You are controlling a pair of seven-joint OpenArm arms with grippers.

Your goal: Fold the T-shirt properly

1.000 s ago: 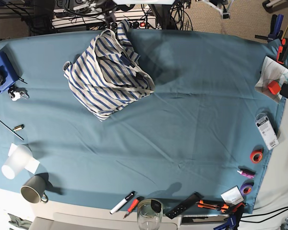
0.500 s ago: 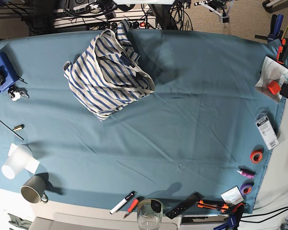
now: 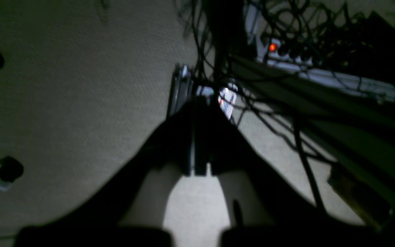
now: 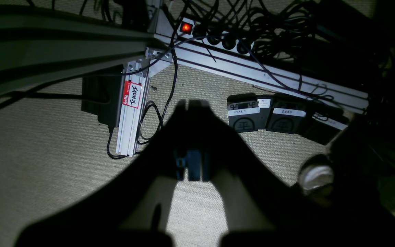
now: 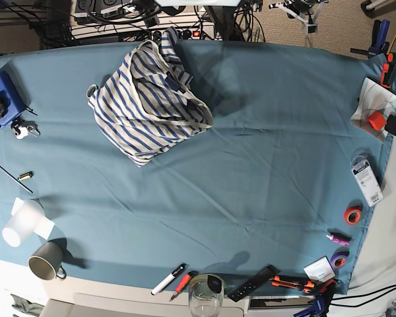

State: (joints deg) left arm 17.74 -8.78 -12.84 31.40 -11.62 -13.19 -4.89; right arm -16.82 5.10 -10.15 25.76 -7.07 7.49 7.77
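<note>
The T-shirt [image 5: 148, 102], white with thin blue stripes, lies crumpled in a heap at the far left-centre of the teal table cloth [image 5: 251, 172]. Both grippers show in part at the far edge of the base view, and neither is near the shirt. In the left wrist view my left gripper [image 3: 198, 101] is a dark silhouette, shut with nothing in it, hanging over carpet and a tangle of cables. My right gripper [image 4: 192, 103] is likewise shut and empty above the carpet floor behind the table.
Along the table's edges lie a blue device [image 5: 0, 96], a white cup [image 5: 23, 223], a grey mug [image 5: 46, 259], markers [image 5: 168, 279], a glass [image 5: 206, 294] and tape rolls [image 5: 353, 214]. Below the right gripper are a power strip [image 4: 186, 27] and foot pedals [image 4: 249, 116].
The T-shirt and the table items have not moved. The gripper beyond the far right edge of the table has shifted slightly.
</note>
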